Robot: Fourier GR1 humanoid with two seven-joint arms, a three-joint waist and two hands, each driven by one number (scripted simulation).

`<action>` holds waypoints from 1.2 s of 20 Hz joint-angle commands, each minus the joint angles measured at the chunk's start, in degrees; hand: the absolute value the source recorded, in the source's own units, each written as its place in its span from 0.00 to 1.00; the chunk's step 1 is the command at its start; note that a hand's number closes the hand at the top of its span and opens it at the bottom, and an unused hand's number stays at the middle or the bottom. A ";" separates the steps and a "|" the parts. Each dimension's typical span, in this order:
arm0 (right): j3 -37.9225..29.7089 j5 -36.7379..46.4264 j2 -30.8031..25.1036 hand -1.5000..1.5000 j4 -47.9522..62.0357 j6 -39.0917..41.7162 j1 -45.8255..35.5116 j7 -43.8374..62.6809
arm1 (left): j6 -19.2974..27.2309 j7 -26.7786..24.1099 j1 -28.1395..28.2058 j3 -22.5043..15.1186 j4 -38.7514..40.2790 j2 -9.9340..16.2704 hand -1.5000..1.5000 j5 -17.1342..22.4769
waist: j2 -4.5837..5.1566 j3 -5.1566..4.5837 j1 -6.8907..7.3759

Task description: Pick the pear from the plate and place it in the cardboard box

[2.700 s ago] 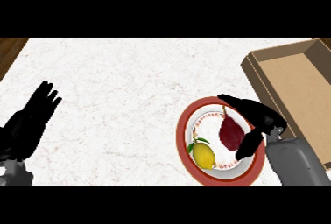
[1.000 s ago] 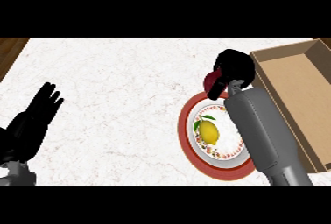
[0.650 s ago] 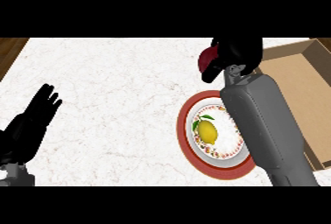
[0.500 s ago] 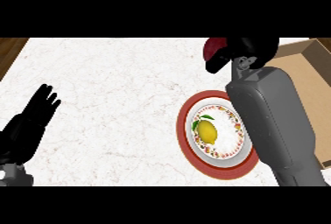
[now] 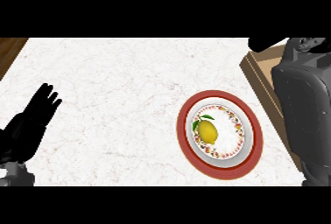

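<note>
- At the right middle of the frame, a round plate (image 5: pixel 220 175) with a red rim sits on the white bench (image 5: pixel 123 83).
- On the plate lies a yellow lemon (image 5: pixel 207 131) with a green leaf at its top end.
- No pear can be seen on the plate. It does not show anywhere in the frame, so I cannot tell where it is.
- The cardboard box (image 5: pixel 260 74) is at the right edge, just beside the plate. Only its brown side and one corner show.
- The big grey right arm (image 5: pixel 304 109) runs up the right side and covers most of the box.
- The right hand (image 5: pixel 268 43) is at the top right corner, over the box. Only a dark bit of it shows, so I cannot tell if its fingers are curled or straight.
- The left hand (image 5: pixel 29 127) rests at the left edge of the frame, well apart from the plate. Its fingers (image 5: pixel 47 98) are straight and point up, and they hold nothing.
- A strip of dark brown wood (image 5: pixel 12 48) shows at the top left corner, past the edge of the bench.
</note>
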 commanded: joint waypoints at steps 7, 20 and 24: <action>-7.25 -1.59 -9.46 1.00 5.11 -2.28 6.02 -8.44 | -3.19 0.46 -0.31 1.26 0.71 1.85 0.50 1.98 | 0.28 0.02 0.40; -12.98 -7.16 -12.28 1.00 13.05 -13.77 14.57 -21.70 | -1.17 1.56 0.37 0.83 -1.95 0.29 0.50 0.29 | 0.19 0.03 0.35; -17.16 -12.24 -12.18 1.00 22.76 -11.80 13.22 -24.12 | -0.75 0.02 -1.04 -0.12 0.04 -0.77 0.50 -0.65 | 0.39 0.05 0.37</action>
